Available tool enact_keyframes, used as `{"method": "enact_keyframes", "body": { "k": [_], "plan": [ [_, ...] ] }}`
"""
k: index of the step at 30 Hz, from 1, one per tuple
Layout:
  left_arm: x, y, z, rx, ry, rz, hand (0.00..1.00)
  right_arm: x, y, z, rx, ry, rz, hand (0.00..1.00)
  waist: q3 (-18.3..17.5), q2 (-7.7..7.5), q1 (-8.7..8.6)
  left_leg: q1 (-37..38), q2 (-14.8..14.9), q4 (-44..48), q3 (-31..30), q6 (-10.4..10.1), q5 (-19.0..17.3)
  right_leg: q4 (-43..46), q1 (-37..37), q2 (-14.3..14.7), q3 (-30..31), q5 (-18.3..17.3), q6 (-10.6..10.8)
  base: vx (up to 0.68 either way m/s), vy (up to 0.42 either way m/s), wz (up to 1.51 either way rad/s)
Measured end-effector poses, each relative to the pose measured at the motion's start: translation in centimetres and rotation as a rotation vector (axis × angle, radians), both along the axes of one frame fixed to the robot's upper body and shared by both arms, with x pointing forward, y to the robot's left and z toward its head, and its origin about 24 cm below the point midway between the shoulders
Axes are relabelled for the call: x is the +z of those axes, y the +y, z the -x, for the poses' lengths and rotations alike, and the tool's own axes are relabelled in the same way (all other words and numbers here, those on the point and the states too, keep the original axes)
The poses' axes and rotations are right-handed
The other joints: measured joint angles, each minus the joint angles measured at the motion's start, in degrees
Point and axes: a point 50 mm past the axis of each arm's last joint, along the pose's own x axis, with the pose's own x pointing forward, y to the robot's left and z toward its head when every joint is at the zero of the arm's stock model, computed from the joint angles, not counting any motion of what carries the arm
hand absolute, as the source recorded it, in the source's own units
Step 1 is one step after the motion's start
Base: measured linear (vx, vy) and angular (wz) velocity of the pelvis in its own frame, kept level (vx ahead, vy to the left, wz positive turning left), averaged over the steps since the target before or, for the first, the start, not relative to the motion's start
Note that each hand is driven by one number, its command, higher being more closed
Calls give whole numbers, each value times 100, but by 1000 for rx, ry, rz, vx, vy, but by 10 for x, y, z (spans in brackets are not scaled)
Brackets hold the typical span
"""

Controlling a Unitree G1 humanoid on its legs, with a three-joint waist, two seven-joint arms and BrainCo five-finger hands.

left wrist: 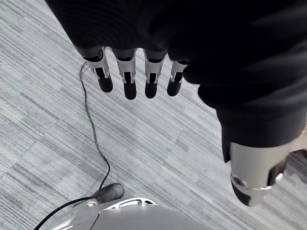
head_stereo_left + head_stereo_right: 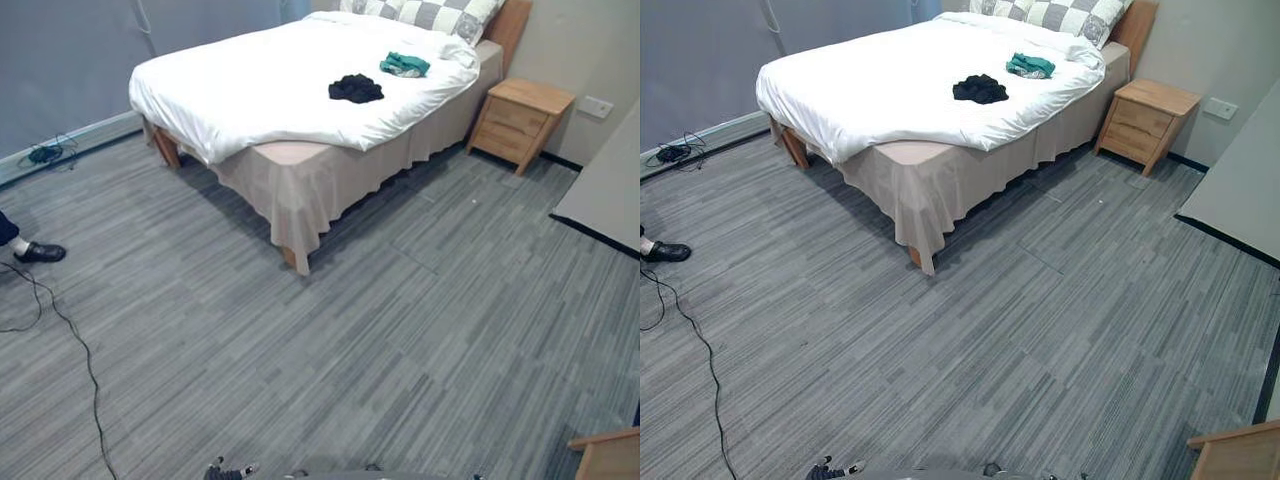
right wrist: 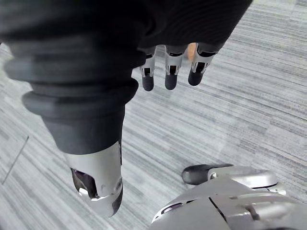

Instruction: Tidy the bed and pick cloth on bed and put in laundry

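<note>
A bed (image 2: 300, 90) with a white duvet stands across the room, its beige skirt hanging at the near corner. On the duvet lie a black cloth (image 2: 356, 89) near the middle and a teal cloth (image 2: 404, 65) closer to the checkered pillows (image 2: 430, 12). My left hand (image 1: 139, 72) hangs over the grey carpet with straight fingers and holds nothing. My right hand (image 3: 168, 67) likewise hangs over the carpet, fingers relaxed and empty. Both hands are far from the bed.
A wooden nightstand (image 2: 520, 120) stands right of the bed. A person's black shoe (image 2: 38, 253) is at the left edge. A wooden piece of furniture (image 2: 610, 455) pokes in at the lower right. Wide grey carpet lies between me and the bed.
</note>
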Motion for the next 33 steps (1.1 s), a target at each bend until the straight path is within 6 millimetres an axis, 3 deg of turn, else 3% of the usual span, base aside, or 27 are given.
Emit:
{"method": "enact_keyframes", "body": {
  "k": [2,3,4,5,6,8,9,11,12,13,15,16,18,19,20,21,22,23,24,25,28,30,31,32,33],
  "plan": [
    [0,0,0,0,0,0,0,1,0,-7,4,-18,-1,0,6,9,5,-2,37,15,112,-40,-120,818,-400,-33,4,-471,126,38,-4,-15],
    [0,1,-1,-1,-3,-2,0,1,0,-8,4,-25,-5,0,78,-6,-26,86,38,15,159,38,-210,1778,-746,-158,-62,-860,605,58,15,-15],
    [1,1,-5,2,-11,0,0,2,0,-9,-1,-34,-8,0,123,-49,-39,115,41,-1,171,35,-244,2368,-1017,-217,-153,-903,657,-11,24,-16],
    [1,2,-8,3,-17,-1,0,3,0,-15,-17,-57,-13,0,210,-7,-3,234,47,2,196,44,-301,3668,-1552,-436,-360,-871,642,-28,17,6],
    [2,6,-9,0,-17,-13,0,3,1,-14,-42,-59,-19,0,300,-55,-113,339,42,97,102,90,-386,4678,-1942,-786,-667,-934,522,13,2,27],
    [3,8,-9,3,-16,-18,0,1,4,-6,-83,-46,-29,0,333,-113,-165,591,103,84,29,94,-480,5015,-2126,-1181,-967,-1199,431,153,-5,39],
    [3,8,-9,9,-16,-17,0,1,4,-5,-87,-44,-30,0,335,-116,-170,659,167,93,11,59,-516,4680,-2172,-1265,-1081,-1189,421,293,-54,22],
    [3,8,-11,12,-17,-16,0,1,4,-6,-85,-47,-30,0,339,-100,-222,684,330,96,-43,-77,-609,3171,-2217,-1257,-1224,-880,410,331,-125,13],
    [4,10,-16,23,-30,-18,0,1,5,-6,-85,-45,-32,0,359,-132,-229,685,398,89,-60,-250,-720,1463,-2200,-1198,-1245,-162,548,380,-194,4],
    [4,11,-19,33,-38,-20,0,0,7,-5,-87,-43,-37,0,392,-185,-242,717,388,100,-61,-347,-796,808,-2271,-1241,-1204,112,627,399,-216,1],
    [4,12,-21,28,-32,-24,0,0,8,-4,-95,-41,-43,0,481,-194,-372,902,410,192,-80,-520,-1050,557,-2362,-1343,-994,194,736,548,-350,10],
    [3,6,-21,27,-27,-9,0,-1,4,4,-128,-26,-39,0,483,-117,-460,1166,596,270,-96,-668,-1351,776,-2344,-1242,-861,681,610,692,-460,13],
    [0,-10,-23,43,-35,34,0,2,-9,5,-139,-28,-6,0,500,353,-463,1291,963,445,-12,-568,-1364,1326,-2462,-923,-881,741,568,495,-315,0],
    [1,-10,-27,47,-49,33,0,2,-10,5,-153,-28,-5,0,509,399,-449,1131,1077,943,0,-587,-1299,1497,-2474,-845,-881,777,507,499,-417,-4],
    [3,-9,-33,51,-77,29,0,1,-12,3,-157,-23,-6,0,558,319,-469,519,1310,2441,-56,-349,-1109,1564,-2306,-829,-956,723,276,654,-584,-13],
    [4,-6,-34,80,-89,30,0,0,-9,5,-151,-15,-14,0,564,342,-440,-53,1672,3921,-36,-113,-407,1495,-1996,-688,-968,538,24,659,-569,-15],
    [5,-6,-32,93,-92,32,0,1,-10,4,-144,-14,-9,0,603,331,-401,-295,1885,4564,-34,-115,27,1460,-1842,-569,-956,391,-113,682,-430,-39],
    [6,-4,-34,96,-105,26,0,2,-15,1,-110,-17,8,0,683,434,-319,-740,2296,5999,-18,-160,-59,1427,-1482,-332,-851,180,-266,762,-340,-61],
    [7,-2,-35,105,-117,24,0,3,-15,-6,-73,-27,12,0,743,405,-219,-1020,2419,6897,79,-176,-386,1375,-1105,-211,-728,28,-377,868,-329,-76],
    [9,0,-38,110,-133,20,0,4,-12,-15,-42,-42,7,0,793,321,-137,-1248,2404,7120,286,-249,-665,1257,-717,-191,-603,-117,-379,704,-232,-55],
    [12,4,-42,127,-163,14,0,6,-9,-34,6,-79,9,0,840,233,-54,-1761,2113,6331,502,-475,-1017,1032,-223,-254,-504,-315,-306,444,-56,-26],
    [14,3,-46,135,-194,17,0,8,-7,-46,24,-103,7,0,871,115,56,-1977,1414,3935,1028,-575,-1037,822,121,-513,-527,-447,-36,491,81,-16],
    [14,3,-45,137,-196,19,0,9,-7,-47,23,-110,7,0,868,111,68,-1958,1267,3254,1329,-556,-931,724,237,-561,-569,-485,27,463,124,19],
    [13,0,-44,136,-194,26,0,9,-8,-48,23,-114,12,0,832,172,55,-1933,1089,2184,2087,-398,-476,512,525,-569,-730,-564,198,510,169,45],
    [12,-3,-40,138,-184,37,0,9,-11,-45,16,-108,19,0,778,260,55,-1930,1073,1843,2671,-116,-169,418,729,-502,-864,-665,335,669,241,67]
  ]
}}
